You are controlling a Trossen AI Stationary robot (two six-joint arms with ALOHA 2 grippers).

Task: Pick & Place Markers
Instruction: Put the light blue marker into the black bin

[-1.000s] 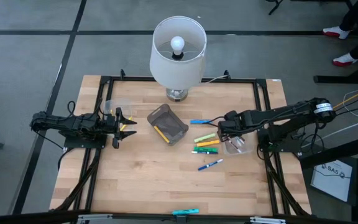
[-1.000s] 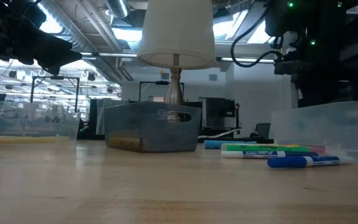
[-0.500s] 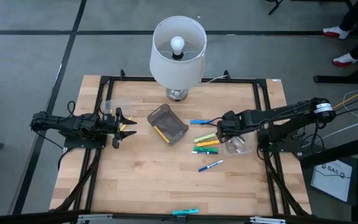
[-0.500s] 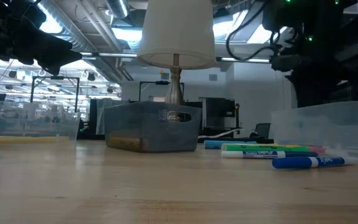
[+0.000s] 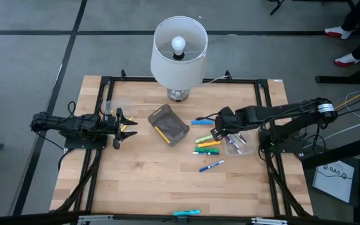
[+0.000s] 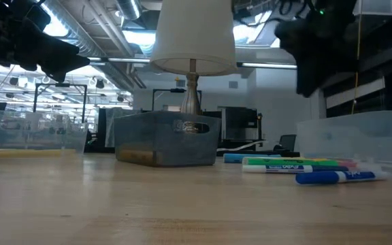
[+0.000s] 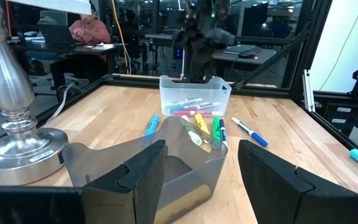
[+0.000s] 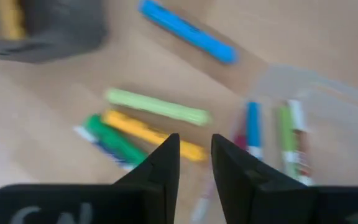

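Loose markers lie flat on the wood right of centre: a cyan one (image 5: 200, 122), light green (image 5: 207, 137), yellow-orange (image 5: 209, 144), green (image 5: 205, 151) and blue (image 5: 211, 166). Several more lie in a clear bin (image 5: 237, 145). My right gripper (image 5: 217, 132) hovers above the light green marker (image 8: 157, 107) and the yellow-orange one (image 8: 148, 134), between the loose markers and the clear bin (image 8: 316, 118). Its fingers stand a little apart around nothing. My left gripper (image 5: 130, 127) waits half open left of a grey bin (image 5: 169, 124) that holds a yellow marker (image 5: 161, 132).
A lamp (image 5: 179, 53) stands at the table's far middle. A second clear bin (image 5: 117, 107) sits by the left gripper. One cyan marker (image 5: 186, 213) lies at the near edge. Bare wood spans the near half. People sit in the room beyond the table.
My right gripper has moved from over the clear bin toward the table's left, and now stands over the loose markers. The markers inside the clear bin, covered by it before, now show. The left arm has kept still.
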